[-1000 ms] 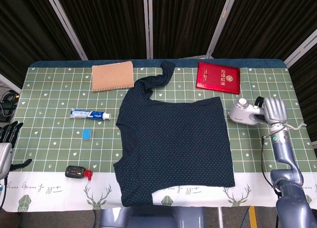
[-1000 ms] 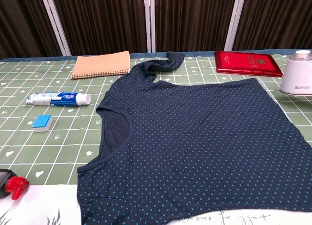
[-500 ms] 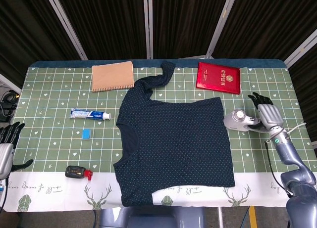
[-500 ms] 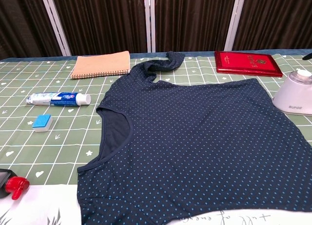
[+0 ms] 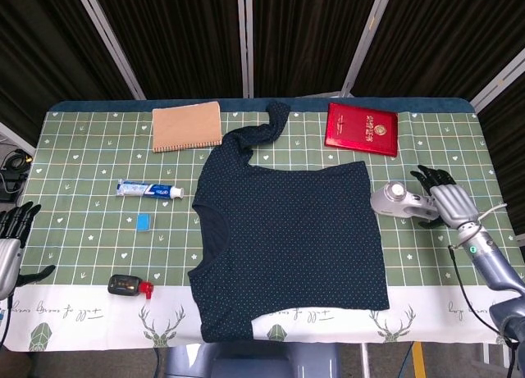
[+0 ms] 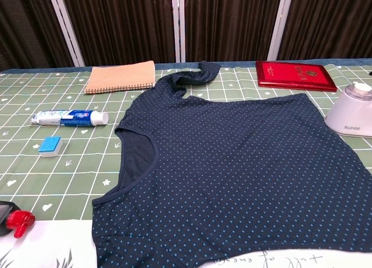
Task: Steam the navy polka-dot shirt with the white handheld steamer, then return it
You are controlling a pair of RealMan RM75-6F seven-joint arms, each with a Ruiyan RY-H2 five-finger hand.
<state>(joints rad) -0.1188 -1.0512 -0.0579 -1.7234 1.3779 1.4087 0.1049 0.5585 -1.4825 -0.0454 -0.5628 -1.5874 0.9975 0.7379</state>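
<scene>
The navy polka-dot shirt point(image 5: 287, 239) lies spread flat on the middle of the table, one sleeve bunched toward the back; it fills the chest view point(image 6: 232, 169). The white handheld steamer point(image 5: 395, 199) lies on the cloth just off the shirt's right edge, its handle pointing right. It also shows at the right edge of the chest view point(image 6: 350, 110). My right hand point(image 5: 449, 201) sits at the end of that handle with its fingers spread and no grip that I can see. My left hand point(image 5: 10, 240) hangs off the table's left edge, fingers apart and holding nothing.
A red booklet point(image 5: 362, 129) lies at the back right and a tan notebook point(image 5: 187, 125) at the back left. Left of the shirt are a toothpaste tube point(image 5: 149, 189), a small blue block point(image 5: 142, 221) and a black-and-red object point(image 5: 127, 286).
The steamer came down and slightly left from my right hand's raised grip to rest on the table. The right hand then spread its fingers and drew back to the right.
</scene>
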